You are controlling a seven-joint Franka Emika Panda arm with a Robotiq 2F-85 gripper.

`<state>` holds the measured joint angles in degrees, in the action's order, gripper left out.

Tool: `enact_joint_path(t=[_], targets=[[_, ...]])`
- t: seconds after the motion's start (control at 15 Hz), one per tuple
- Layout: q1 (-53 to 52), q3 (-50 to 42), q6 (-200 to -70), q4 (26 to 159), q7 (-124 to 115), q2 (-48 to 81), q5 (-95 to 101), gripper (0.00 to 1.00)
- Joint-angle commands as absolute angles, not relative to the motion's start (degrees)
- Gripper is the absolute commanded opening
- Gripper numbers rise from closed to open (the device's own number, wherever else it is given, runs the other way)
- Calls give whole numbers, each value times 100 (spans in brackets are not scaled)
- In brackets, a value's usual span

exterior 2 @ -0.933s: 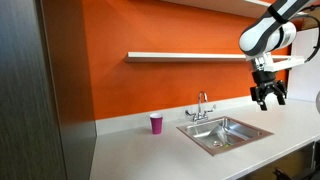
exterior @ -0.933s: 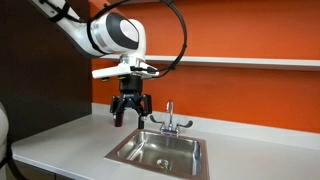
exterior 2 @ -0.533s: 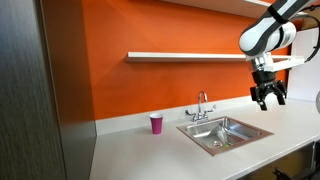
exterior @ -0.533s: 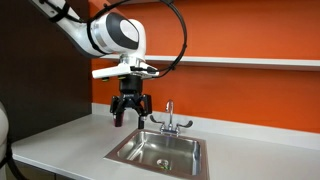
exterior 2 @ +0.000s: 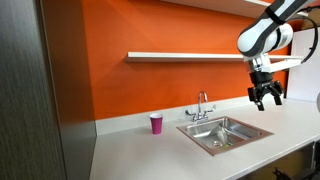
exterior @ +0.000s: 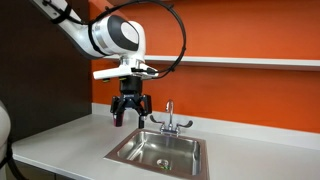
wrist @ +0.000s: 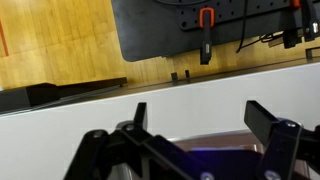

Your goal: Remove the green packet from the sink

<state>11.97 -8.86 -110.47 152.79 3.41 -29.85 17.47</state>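
The sink [exterior: 124, 151] is a steel basin set in the white counter, with a centre drain [exterior: 163, 163] and a chrome faucet [exterior: 168, 118]; it also shows in an exterior view [exterior 2: 199, 134]. My gripper [exterior: 130, 122] hangs well above the counter beside the sink, open and empty, and shows in both exterior views [exterior 2: 266, 103]. In the wrist view its two fingers [wrist: 200, 110] stand wide apart over the white counter. I cannot make out the green packet in any view.
A small pink cup [exterior 2: 156, 123] stands on the counter beside the sink, near the orange wall. A shelf [exterior 2: 185, 57] runs along the wall above the faucet [exterior 2: 202, 105]. A dark cabinet panel [exterior 2: 30, 90] closes one end of the counter.
The gripper has shifted only very slightly; its fingers stay open.
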Motion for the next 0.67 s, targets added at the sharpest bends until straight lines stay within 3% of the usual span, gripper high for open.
enact_joint_path(t=[0.0, 0.6], targets=[[991, -754, -11250, 14872, 213, -2291, 1665, 100], [568, -688, -12147, 14100, 384, -932, 1232, 100]])
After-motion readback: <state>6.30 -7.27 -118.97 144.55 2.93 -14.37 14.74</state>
